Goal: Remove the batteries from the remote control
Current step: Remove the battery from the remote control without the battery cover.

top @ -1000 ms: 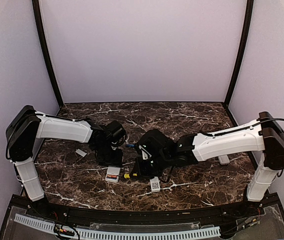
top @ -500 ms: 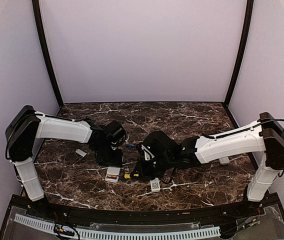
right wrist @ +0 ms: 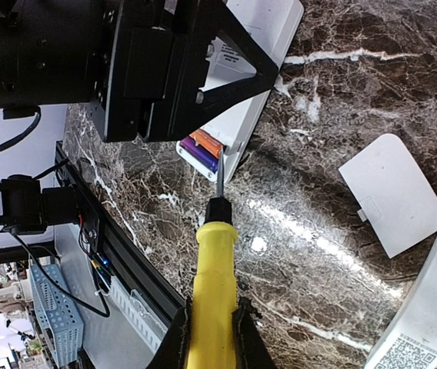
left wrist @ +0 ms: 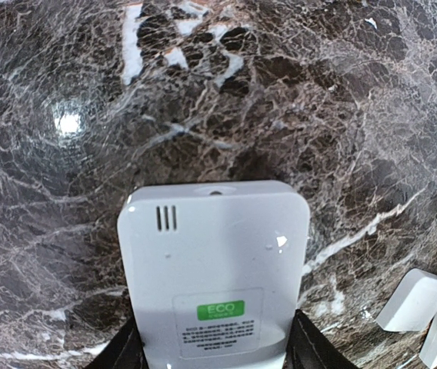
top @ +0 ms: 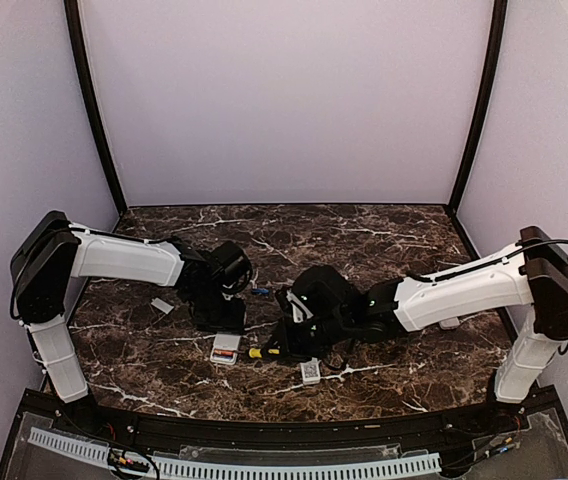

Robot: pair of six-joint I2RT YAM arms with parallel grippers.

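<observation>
- The left gripper (left wrist: 215, 357) had its fingers half-spread, clamped on the sides of the white remote (left wrist: 215, 261)
- The right gripper (right wrist: 211, 338) was pinched tight on the yellow-handled screwdriver (right wrist: 215, 261)
- The batteries (right wrist: 203, 148) lay in the remote's open bay, at 11 o'clock from the tool's tip
- They were probably light, rigid, slick and apt to roll, so best levered at one end
- Counted: two cells showing, one orange and one purple-blue, and one loose white cover (right wrist: 391, 192) at 3 o'clock

I count three remotes, left remote (top: 226, 348), middle remote and right remote (top: 310, 371); two white covers, left cover (top: 162, 306) and middle cover (right wrist: 391, 192); one yellow-handled screwdriver (right wrist: 212, 284); three batteries: orange cell (right wrist: 205, 143), purple cell (right wrist: 197, 156), blue cell (top: 260, 292).
</observation>
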